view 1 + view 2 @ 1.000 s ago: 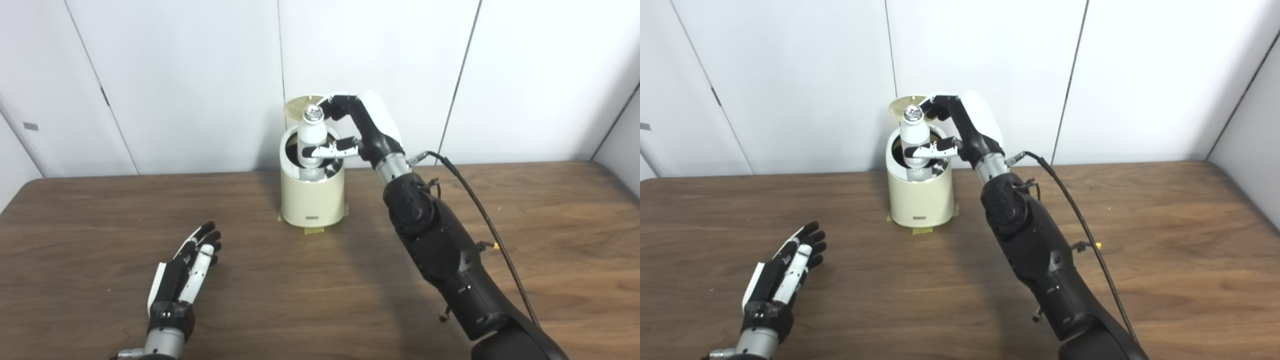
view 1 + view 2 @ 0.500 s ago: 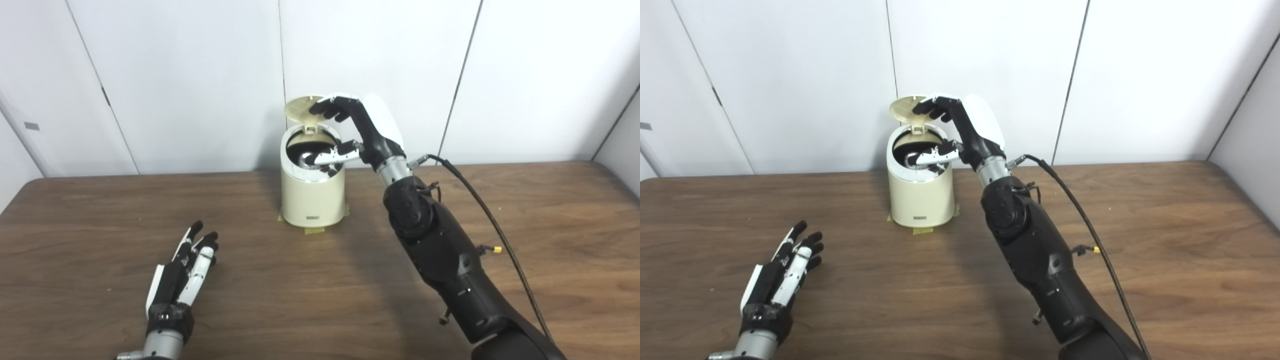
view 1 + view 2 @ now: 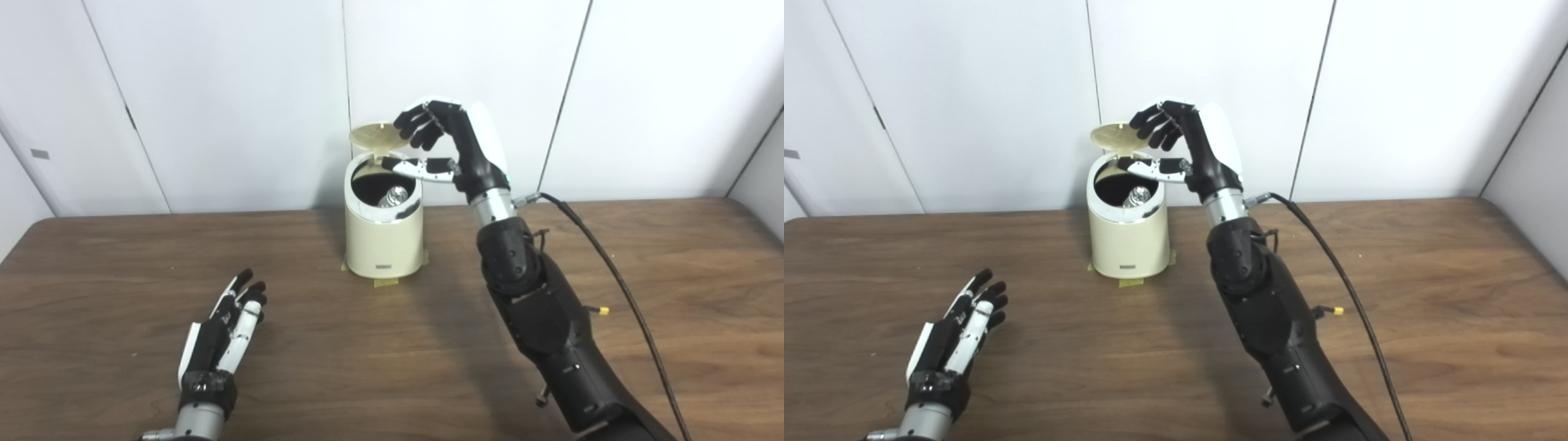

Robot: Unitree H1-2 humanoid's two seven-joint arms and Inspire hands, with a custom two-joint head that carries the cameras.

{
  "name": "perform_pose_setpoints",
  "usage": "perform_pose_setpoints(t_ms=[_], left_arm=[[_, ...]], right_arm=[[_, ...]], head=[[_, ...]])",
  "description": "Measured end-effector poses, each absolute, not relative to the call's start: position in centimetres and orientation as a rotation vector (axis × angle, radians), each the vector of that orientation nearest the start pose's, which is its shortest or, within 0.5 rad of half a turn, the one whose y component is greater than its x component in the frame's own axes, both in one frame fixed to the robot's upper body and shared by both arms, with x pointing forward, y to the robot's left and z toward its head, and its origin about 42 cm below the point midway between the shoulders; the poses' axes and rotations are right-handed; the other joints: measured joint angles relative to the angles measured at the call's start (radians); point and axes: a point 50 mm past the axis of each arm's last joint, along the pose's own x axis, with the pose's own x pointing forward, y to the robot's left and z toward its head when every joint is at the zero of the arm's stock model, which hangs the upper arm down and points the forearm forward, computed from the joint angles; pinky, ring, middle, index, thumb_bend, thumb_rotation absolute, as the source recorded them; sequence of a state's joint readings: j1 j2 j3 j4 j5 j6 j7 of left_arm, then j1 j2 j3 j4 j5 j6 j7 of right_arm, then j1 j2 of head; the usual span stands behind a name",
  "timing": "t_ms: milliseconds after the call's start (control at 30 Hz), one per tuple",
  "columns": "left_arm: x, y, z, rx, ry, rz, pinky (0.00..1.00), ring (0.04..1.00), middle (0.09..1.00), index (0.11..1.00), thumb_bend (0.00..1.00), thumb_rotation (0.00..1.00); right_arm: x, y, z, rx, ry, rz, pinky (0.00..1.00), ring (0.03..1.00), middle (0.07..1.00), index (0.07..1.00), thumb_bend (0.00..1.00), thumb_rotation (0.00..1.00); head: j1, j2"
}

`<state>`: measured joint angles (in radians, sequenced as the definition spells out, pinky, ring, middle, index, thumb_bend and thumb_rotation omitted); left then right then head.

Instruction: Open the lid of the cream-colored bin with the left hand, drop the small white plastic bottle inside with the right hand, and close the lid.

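The cream-colored bin (image 3: pixel 383 236) stands at the back middle of the table, its round lid (image 3: pixel 378 135) tipped up open behind the mouth. The small white plastic bottle (image 3: pixel 392 197) lies inside the bin, only its silvery top showing. My right hand (image 3: pixel 442 147) is open and empty, just above and right of the bin's mouth, fingers near the lid's edge. My left hand (image 3: pixel 222 336) is open and empty, resting low over the table at the front left, far from the bin.
The brown wooden table (image 3: pixel 122 275) runs across the whole view, with white wall panels behind. A black cable (image 3: pixel 618 288) trails from my right forearm over the table's right side. Yellow tape (image 3: pixel 384 282) sits under the bin's base.
My right hand let go of the bottle, which dropped into the bin. The hand then rose and opened above the mouth. My left hand barely moved.
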<state>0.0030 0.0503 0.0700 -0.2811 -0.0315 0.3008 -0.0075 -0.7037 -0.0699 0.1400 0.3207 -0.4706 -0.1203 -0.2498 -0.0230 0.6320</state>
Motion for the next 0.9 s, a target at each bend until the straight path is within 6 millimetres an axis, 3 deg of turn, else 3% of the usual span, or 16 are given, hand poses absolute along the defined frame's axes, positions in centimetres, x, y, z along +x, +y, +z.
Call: perform_pose_setpoints(t_ms=[133,300,400,533,633,700,733,767,833,900], left_arm=[[28.7,24.2,15.3,0.035,0.015,0.041,0.89,0.873,0.871,0.925,0.31,0.60],[30.7,23.5,16.9,0.039,-0.041,0.013,0.86,0.847,0.857,0.897,0.26,0.56],[32.1,22.8,17.9,0.049,-0.071,-0.008,0.86,0.850,0.862,0.898,0.25,0.59],[33.6,22.4,19.5,0.095,-0.112,-0.030,0.86,0.855,0.861,0.894,0.25,0.63],[34.7,22.6,20.3,0.135,-0.124,-0.039,0.85,0.859,0.863,0.893,0.26,0.63],[35.4,22.6,20.8,0.159,-0.130,-0.046,0.85,0.861,0.866,0.895,0.28,0.63],[35.6,22.5,21.1,0.166,-0.138,-0.051,0.85,0.859,0.869,0.898,0.29,0.63],[35.8,22.5,21.3,0.171,-0.145,-0.060,0.85,0.860,0.872,0.902,0.29,0.63],[36.4,22.1,21.9,0.185,-0.157,-0.087,0.87,0.874,0.887,0.915,0.30,0.62],[37.0,22.0,22.3,0.199,-0.157,-0.099,0.89,0.885,0.899,0.928,0.30,0.63]], right_arm=[[45.9,-15.4,27.3,-0.539,-0.577,-0.054,0.37,0.432,0.483,0.488,0.52,0.00],[44.6,-17.0,26.6,-0.464,-0.516,-0.067,0.39,0.444,0.476,0.503,0.52,0.00],[43.2,-17.9,26.1,-0.423,-0.456,-0.067,0.40,0.443,0.479,0.512,0.52,0.00],[41.1,-19.8,24.4,-0.356,-0.352,-0.084,0.46,0.552,0.502,0.487,0.52,0.01],[38.9,-20.8,23.0,-0.265,-0.257,-0.099,0.56,0.658,0.686,0.497,0.50,0.15],[37.5,-21.1,22.0,-0.201,-0.203,-0.086,0.60,0.700,0.733,0.498,0.50,0.16],[37.0,-21.3,21.5,-0.180,-0.181,-0.080,0.64,0.728,0.765,0.674,0.54,0.34],[36.6,-21.4,21.0,-0.166,-0.167,-0.074,0.68,0.748,0.782,0.765,0.56,0.41],[35.8,-21.7,19.9,-0.149,-0.140,-0.070,0.76,0.786,0.816,0.896,0.56,0.48],[35.0,-22.1,18.8,-0.134,-0.109,-0.074,0.81,0.823,0.851,0.951,0.55,0.52]], head=[[0.000,-0.003],[0.002,-0.006],[0.005,-0.008],[0.014,-0.009],[0.018,-0.012],[0.021,-0.014],[0.021,-0.015],[0.021,-0.017],[0.020,-0.018],[0.020,-0.021]])
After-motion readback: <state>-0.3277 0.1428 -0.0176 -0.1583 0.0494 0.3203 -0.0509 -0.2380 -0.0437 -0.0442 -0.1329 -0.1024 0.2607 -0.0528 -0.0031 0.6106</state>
